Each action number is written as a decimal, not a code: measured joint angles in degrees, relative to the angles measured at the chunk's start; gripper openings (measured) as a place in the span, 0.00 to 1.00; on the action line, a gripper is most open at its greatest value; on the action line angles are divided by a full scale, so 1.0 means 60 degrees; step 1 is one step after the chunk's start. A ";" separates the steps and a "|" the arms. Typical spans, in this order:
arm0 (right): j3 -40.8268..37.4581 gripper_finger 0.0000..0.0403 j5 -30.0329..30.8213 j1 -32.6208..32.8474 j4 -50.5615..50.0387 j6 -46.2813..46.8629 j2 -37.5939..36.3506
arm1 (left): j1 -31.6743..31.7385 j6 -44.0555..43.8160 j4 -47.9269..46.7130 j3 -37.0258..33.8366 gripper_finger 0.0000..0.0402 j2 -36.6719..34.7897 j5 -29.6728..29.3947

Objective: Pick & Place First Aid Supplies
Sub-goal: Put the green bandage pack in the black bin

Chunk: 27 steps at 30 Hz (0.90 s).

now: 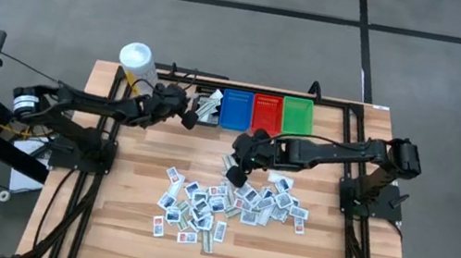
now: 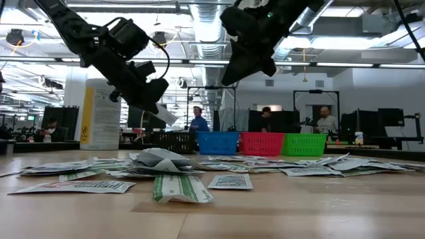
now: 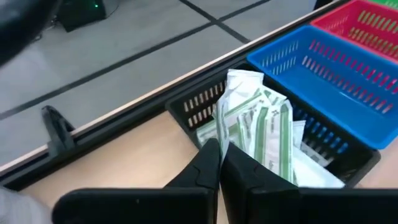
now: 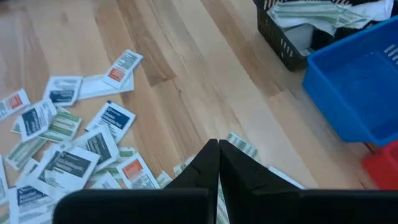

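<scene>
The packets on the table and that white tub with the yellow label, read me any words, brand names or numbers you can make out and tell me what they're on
None can be read.
Packets: dark blue, red and green printed blocks, lettering too blurred.
Green-striped packets in the black bin: stripes only, no legible words.
White tub: lines of print beside the yellow strip, too small.
Blue bin, red bin, green bin: no markings visible.
</scene>
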 joint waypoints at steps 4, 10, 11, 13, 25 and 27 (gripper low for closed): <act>0.0000 0.02 0.0004 -0.0050 -0.0070 -0.0002 0.0000 | -0.0002 0.0001 0.0614 0.0000 0.03 0.0319 0.0237; 0.0000 0.02 0.0004 -0.0055 -0.0066 -0.0318 0.0000 | 0.0001 -0.0001 0.0817 0.0000 0.03 0.0433 0.0246; 0.0000 0.02 0.0001 -0.0055 -0.0070 -0.0321 0.0000 | -0.0001 -0.0001 0.0867 0.0000 0.03 0.0433 0.0246; 0.0000 0.02 0.0001 -0.0055 -0.0068 -0.0324 0.0000 | 0.0009 -0.0001 0.0969 0.0000 0.03 0.0433 0.0246; 0.0000 0.02 0.0004 -0.0058 -0.0066 -0.0325 0.0000 | 0.0031 -0.0394 0.1119 0.0000 0.08 0.0433 0.1996; 0.0000 0.02 0.0004 -0.0058 -0.0066 -0.0324 0.0000 | 0.0026 -0.0395 0.1141 0.0000 0.10 0.0433 0.2452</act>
